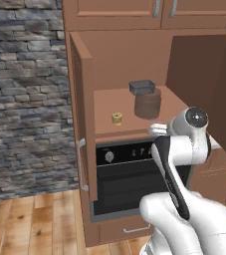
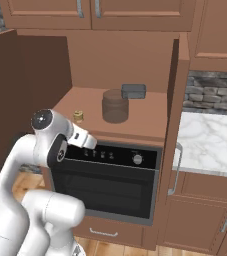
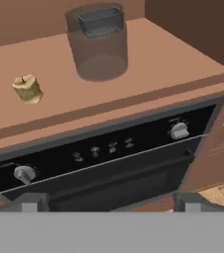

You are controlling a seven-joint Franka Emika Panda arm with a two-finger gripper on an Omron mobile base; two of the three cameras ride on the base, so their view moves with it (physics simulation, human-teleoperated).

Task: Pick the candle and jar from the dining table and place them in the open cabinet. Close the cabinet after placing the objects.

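My arm [image 1: 184, 199], glossy white rounded shells, fat bulbous links, a dark strip running along one link, a round dark joint cap with a pale centre dot, grey seams between segments, two small dark grey finger tips [image 3: 32, 201] on my hand camera

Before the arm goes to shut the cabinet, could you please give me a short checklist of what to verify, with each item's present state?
1. Candle on the cabinet shelf: ok, it stands upright near the front edge.
2. Jar on the same shelf: ok, upright, apart from the candle.
3. Gripper free of load: ok, it is open with nothing between its fingertips, in front of the oven.
4. Cabinet doors closed: not ok, the left door and the right door both stand open.
5. Candle clear of the doors' swing: cannot tell, it sits close to the shelf's front edge.
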